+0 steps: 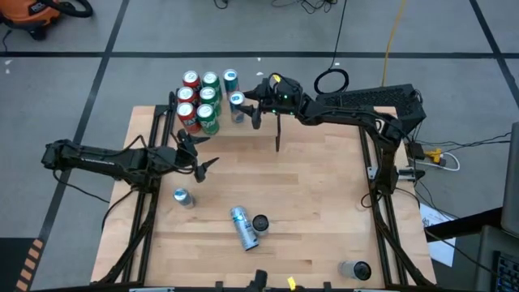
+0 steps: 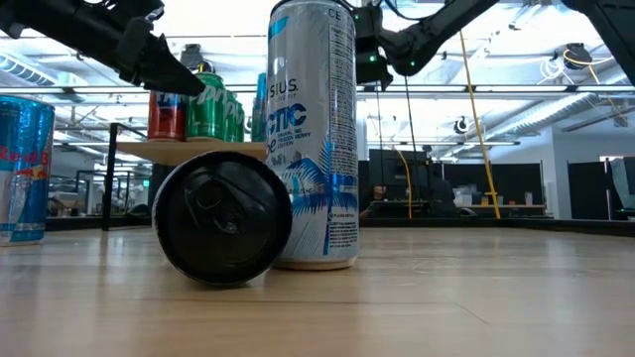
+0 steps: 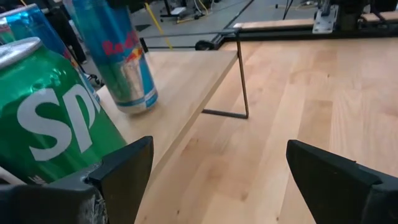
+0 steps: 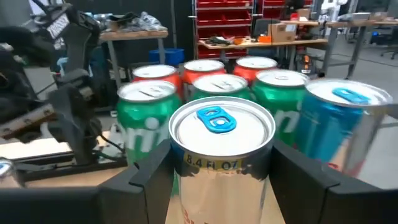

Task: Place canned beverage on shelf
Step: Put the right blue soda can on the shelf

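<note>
The shelf is a light-wood board with black uprights at the table's far left; it also shows in the left wrist view. Several red, green and teal cans stand on it. My right gripper is shut on a slim blue-and-silver Red Bull can at the row's right end. My left gripper is open and empty just near of the shelf, beside a green Sprite can. My right gripper pinches the Red Bull can's upper wall, just below its rim, between its two fingers, one finger on each side. The fingers come level from the table's right side. The can stands upright with its bottom on the shelf board.
On the tabletop a small can stands near the left. A tall silver can and a dark can are at the near middle, and another can is at the near right corner. The shelf's right upright stands below my right arm.
</note>
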